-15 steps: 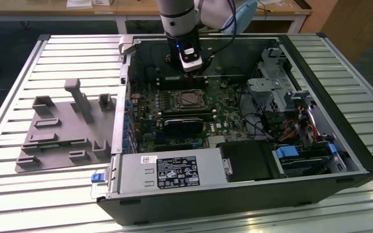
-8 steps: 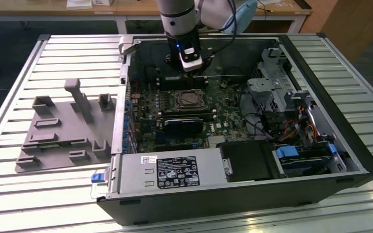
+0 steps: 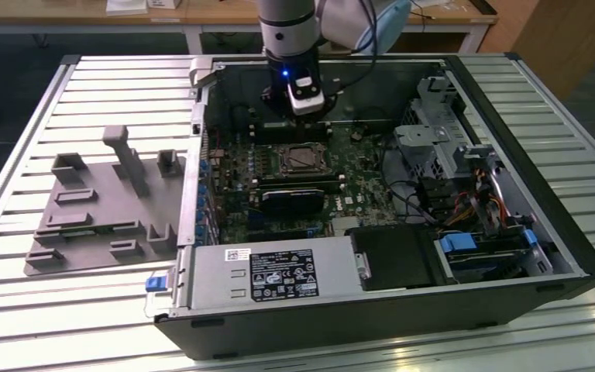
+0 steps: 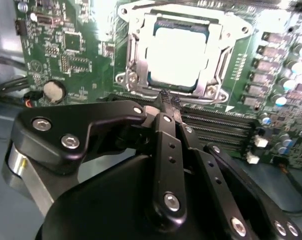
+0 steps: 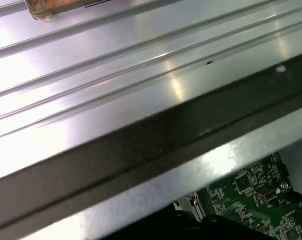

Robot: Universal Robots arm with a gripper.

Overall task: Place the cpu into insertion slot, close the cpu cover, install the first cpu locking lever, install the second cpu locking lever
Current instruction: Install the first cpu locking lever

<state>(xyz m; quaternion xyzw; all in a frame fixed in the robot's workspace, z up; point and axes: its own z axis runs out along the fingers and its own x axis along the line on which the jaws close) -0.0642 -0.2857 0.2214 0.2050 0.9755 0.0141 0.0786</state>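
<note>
The cpu (image 4: 178, 52) lies flat in the insertion slot (image 3: 300, 157) on the green motherboard (image 4: 66, 45), its pale metal top showing. The silver cpu cover (image 4: 137, 55) lies down around it, framing the chip through its square window. In the second wrist view my gripper (image 4: 169, 100) hangs just off one edge of the socket, with its black fingertips (image 4: 164, 96) pressed together and nothing between them. In the exterior view the gripper (image 3: 303, 122) sits inside the open computer case (image 3: 504, 256), a little beyond the socket. I cannot make out how the locking levers stand.
Long black memory slots (image 4: 221, 127) run beside the socket, close under the fingers. A black card (image 3: 292, 203), cables and drive bays (image 3: 463, 178) crowd the case. A grey fixture (image 3: 101, 209) lies on the slatted table at the exterior view's left. The case wall (image 5: 141, 150) passes close by in the first wrist view.
</note>
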